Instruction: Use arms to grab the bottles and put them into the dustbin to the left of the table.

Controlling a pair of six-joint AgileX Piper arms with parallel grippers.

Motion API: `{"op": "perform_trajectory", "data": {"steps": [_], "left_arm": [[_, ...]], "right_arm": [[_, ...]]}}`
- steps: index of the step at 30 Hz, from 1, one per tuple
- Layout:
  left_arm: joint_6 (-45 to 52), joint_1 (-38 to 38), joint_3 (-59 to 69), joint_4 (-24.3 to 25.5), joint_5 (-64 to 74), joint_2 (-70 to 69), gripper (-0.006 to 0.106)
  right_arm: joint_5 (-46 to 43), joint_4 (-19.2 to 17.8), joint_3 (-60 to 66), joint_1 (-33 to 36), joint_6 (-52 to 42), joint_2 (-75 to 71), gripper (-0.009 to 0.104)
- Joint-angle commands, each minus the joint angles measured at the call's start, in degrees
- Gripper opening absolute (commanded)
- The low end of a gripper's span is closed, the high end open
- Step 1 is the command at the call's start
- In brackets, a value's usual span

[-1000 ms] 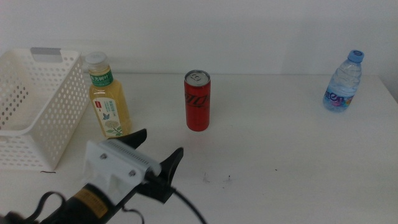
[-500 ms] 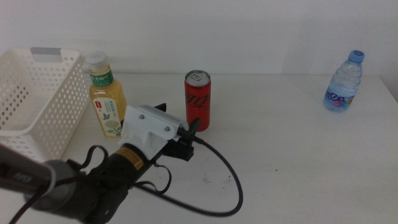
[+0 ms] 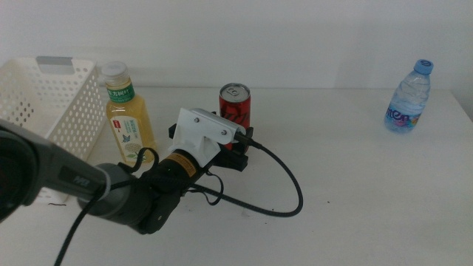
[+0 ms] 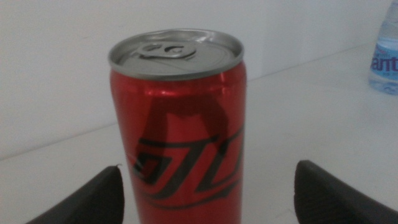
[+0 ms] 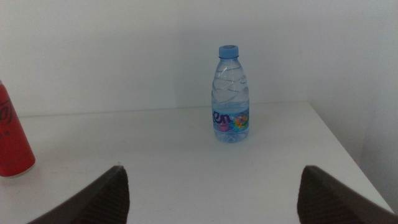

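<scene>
The slim red can [image 3: 236, 105] stands upright mid-table, and my left gripper [image 3: 232, 143] has reached it, its white housing hiding the can's lower part. In the left wrist view the can [image 4: 180, 124] fills the gap between the open jaws of the left gripper [image 4: 208, 168], with space on each side. A yellow tea bottle [image 3: 128, 124] stands next to the white dustbin [image 3: 65, 66] at the left. The water bottle [image 3: 407, 98] is far right. My right gripper [image 5: 212, 169] is open and well back from the water bottle [image 5: 232, 102]; it is out of the middle view.
The left arm's black cable [image 3: 284, 185] loops across the white table [image 3: 369, 192] in front of the can. The tea bottle stands close beside the left arm's body. The table's far edge meets a white wall.
The left arm has pushed forward from the table's near edge towards the can, and its open jaws now stand on either side of it. The bottles and the can have not moved.
</scene>
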Motion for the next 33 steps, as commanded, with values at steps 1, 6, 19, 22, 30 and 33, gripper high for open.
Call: {"op": "perform_trajectory", "data": {"steps": [1, 6, 19, 22, 30, 33], "left_arm": [[-0.7, 0.1, -2.1, -0.4, 0.1, 1.3, 0.094], [-1.0, 0.1, -6.4, -0.8, 0.3, 4.7, 0.094], [-1.0, 0.2, -16.0, -1.6, 2.2, 11.4, 0.093], [-1.0, 0.2, -16.5, -1.5, 2.6, 11.8, 0.086], [1.9, 0.2, -16.5, -0.1, 2.0, 11.8, 0.038], [1.9, 0.2, -16.5, -0.1, 2.0, 11.5, 0.021]], "right_arm": [[-0.5, -0.6, 0.2, -0.2, -0.2, -0.3, 0.081], [-0.5, -0.6, 0.2, -0.2, -0.2, -0.3, 0.081], [-0.5, -0.6, 0.2, -0.2, -0.2, -0.3, 0.081], [-0.5, -0.6, 0.2, -0.2, -0.2, -0.3, 0.081], [-0.5, -0.6, 0.2, -0.2, -0.2, -0.3, 0.081], [-0.5, -0.6, 0.2, -0.2, -0.2, -0.3, 0.081]]}}
